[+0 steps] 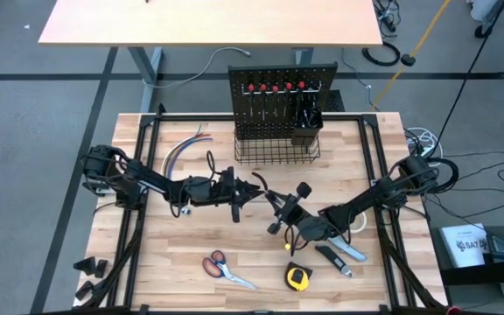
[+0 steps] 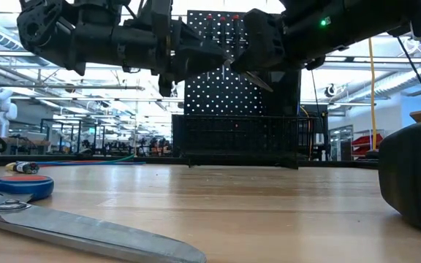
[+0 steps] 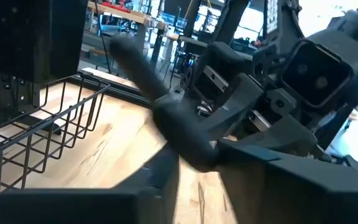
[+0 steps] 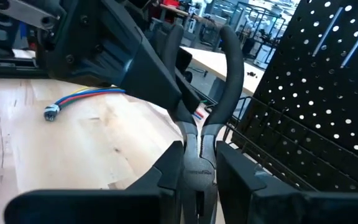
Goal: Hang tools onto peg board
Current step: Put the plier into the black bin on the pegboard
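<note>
Before basket [image 1: 276, 150]: right gripper [image 1: 274, 203] fingers grip pliers [image 4: 199, 163]; left gripper [image 1: 256, 189] fingers narrowed on handle

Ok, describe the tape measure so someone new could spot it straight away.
Start at the wooden table and go to its near edge, opposite the peg board. The tape measure lies there between the scissors and the utility knife. It is the only round yellow thing.

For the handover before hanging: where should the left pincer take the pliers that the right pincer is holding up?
Probably the black handles. The right pincer clamps the pliers at the head, so only the handles stick out free, pointing towards the left pincer. Coming in from the left arm's side, along the tool, and closing across both handles seems best.
</note>
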